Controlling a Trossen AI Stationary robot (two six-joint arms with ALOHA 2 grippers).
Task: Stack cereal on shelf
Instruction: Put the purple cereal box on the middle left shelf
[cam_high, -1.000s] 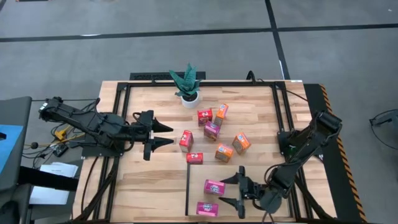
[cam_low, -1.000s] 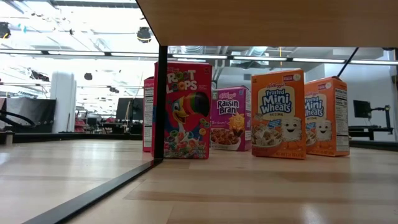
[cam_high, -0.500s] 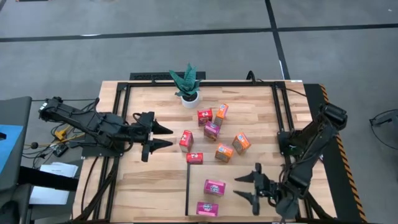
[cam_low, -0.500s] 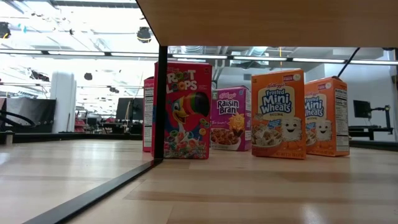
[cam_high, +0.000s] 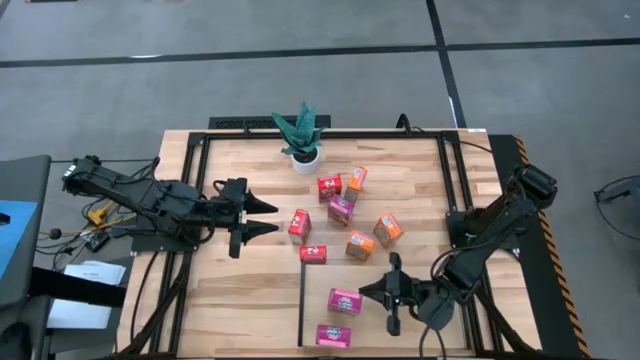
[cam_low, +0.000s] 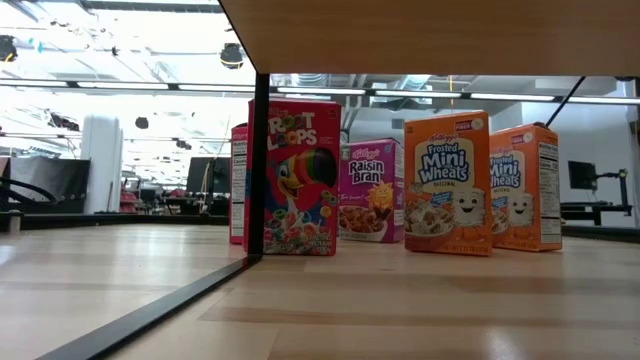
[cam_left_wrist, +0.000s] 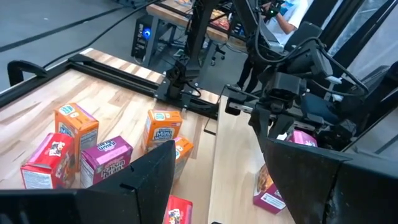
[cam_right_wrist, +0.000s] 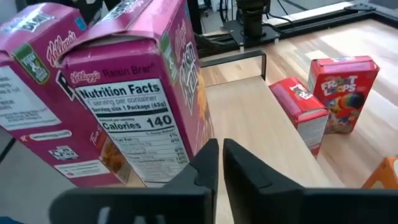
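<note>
Two magenta cereal boxes (cam_high: 345, 300) (cam_high: 333, 335) stand on the shelf (cam_high: 368, 338), a light panel edged in black at the table's near right. Red, orange and one more magenta cereal box (cam_high: 341, 209) stand loose on the table's middle; one red box (cam_high: 313, 254) stands upright by the shelf's far edge. My right gripper (cam_high: 372, 290) is shut, level, just right of the farther shelf box (cam_right_wrist: 137, 106). My left gripper (cam_high: 262, 218) hangs open over the table's left part, touching nothing. My right gripper's shut fingertips (cam_right_wrist: 210, 152) stand close beside the lower corner of the magenta box's narrow side (cam_right_wrist: 180, 143), coming level from the table's right. Whether they touch it, I cannot tell. The box stands upright on the shelf.
A potted green plant (cam_high: 300, 135) stands at the table's far edge. A black frame (cam_high: 300, 126) runs round the tabletop. In the low view the red box (cam_low: 295, 175) and orange boxes (cam_low: 447, 180) stand upright behind a black post (cam_low: 262, 160).
My right gripper first drew back toward the table's right edge, then came left again to the farther magenta box on the shelf, and its wide-open fingers have shut. The boxes stand where they stood.
</note>
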